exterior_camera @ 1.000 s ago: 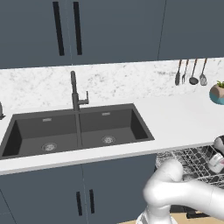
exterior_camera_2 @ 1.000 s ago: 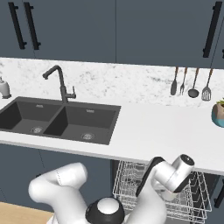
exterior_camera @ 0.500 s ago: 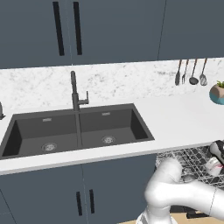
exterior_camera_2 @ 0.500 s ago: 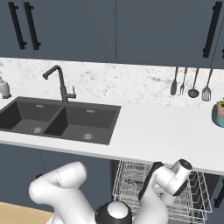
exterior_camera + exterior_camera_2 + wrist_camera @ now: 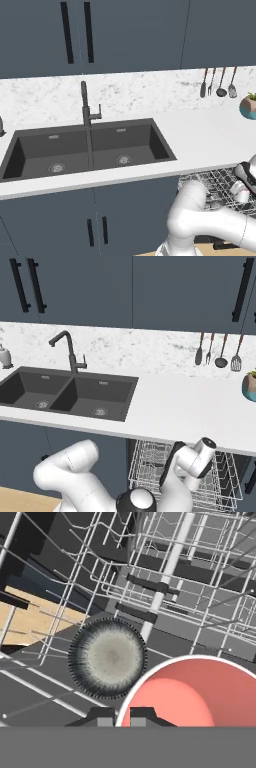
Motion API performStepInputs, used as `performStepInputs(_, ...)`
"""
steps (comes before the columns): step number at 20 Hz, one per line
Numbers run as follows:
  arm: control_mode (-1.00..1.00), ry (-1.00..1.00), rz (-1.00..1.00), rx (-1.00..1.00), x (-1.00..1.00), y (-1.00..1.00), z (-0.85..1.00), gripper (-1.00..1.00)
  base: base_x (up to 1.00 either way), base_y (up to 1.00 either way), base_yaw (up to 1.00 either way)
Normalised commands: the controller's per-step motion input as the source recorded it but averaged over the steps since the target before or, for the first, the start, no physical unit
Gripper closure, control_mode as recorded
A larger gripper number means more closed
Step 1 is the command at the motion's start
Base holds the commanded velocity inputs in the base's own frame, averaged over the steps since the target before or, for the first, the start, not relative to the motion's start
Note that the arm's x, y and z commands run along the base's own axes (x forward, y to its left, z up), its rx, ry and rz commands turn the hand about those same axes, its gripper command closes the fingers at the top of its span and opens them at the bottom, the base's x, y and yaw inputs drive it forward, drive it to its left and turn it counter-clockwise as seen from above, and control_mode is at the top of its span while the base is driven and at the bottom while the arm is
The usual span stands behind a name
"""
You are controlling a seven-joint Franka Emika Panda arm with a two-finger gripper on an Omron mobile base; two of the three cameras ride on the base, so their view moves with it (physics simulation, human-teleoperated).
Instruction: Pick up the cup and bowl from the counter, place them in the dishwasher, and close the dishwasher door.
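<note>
Cup (image 5: 190, 694) upright, red-pink mouth toward the camera, in the dishwasher rack (image 5: 165, 577); gripper (image 5: 122, 716) pinched on its rim

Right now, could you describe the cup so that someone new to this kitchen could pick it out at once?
Look below the white counter, right of the dark double sink, into the pulled-out silver wire rack of the dishwasher. The cup sits there at the gripper: small and round, and its red-pink inside sets it apart from the grey wires.
</note>
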Motion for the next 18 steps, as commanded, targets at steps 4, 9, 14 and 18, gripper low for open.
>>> performStepInputs(4, -1.0, -0.1, 0.0, 0.0, 0.0, 0.0, -0.01, 1.0, 0.0, 0.0, 0.0)
performStepInputs(9, -1.0, -0.06, 0.0, 0.0, 0.0, -0.03, -0.43, 1.0, 0.0, 0.0, 0.0)
performStepInputs(14, -1.0, -0.08, 0.0, 0.0, -0.02, -0.01, -0.53, 1.0, 0.0, 0.0, 0.0)
performStepInputs(18, -1.0, 0.06, 0.0, 0.0, -0.07, 0.0, -0.21, 1.0, 0.0, 0.0, 0.0)
